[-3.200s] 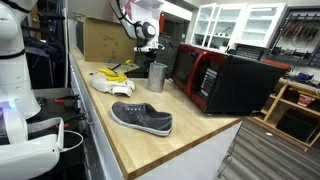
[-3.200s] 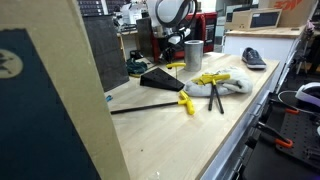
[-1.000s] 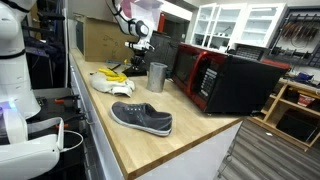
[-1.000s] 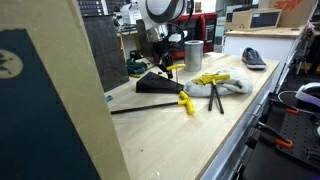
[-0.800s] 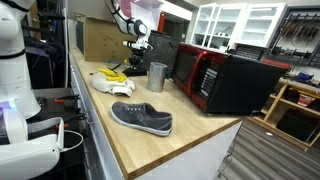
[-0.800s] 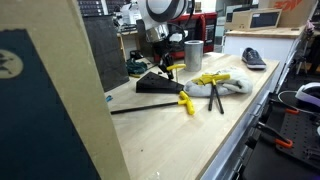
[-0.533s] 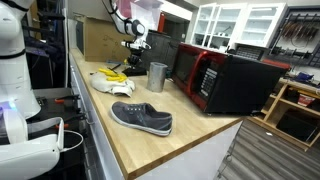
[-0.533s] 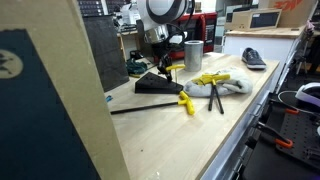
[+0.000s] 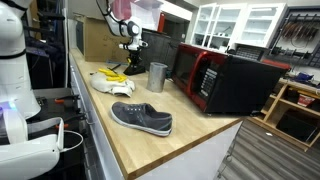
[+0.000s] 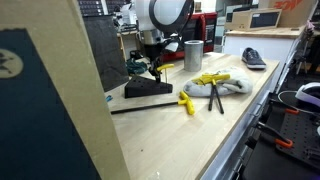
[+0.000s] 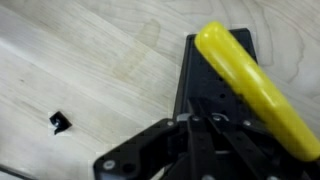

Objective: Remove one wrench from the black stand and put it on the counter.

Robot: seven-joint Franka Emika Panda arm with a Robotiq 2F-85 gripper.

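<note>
Shifted away from the steel cup [image 10: 193, 53] since the earlier look; my claw [image 10: 151, 68] now points down over the black stand [image 10: 148, 89], directly beneath on the counter [image 10: 230, 120]. Yellow-handled wrench [image 11: 255, 85] rests on it, just beside me. Fingers nearly together, likely for the shaft; grip: cannot tell.

The arm is bending over and pointing its wrist downward; the gripper [image 10: 152, 67] is holding its jaws close together.
</note>
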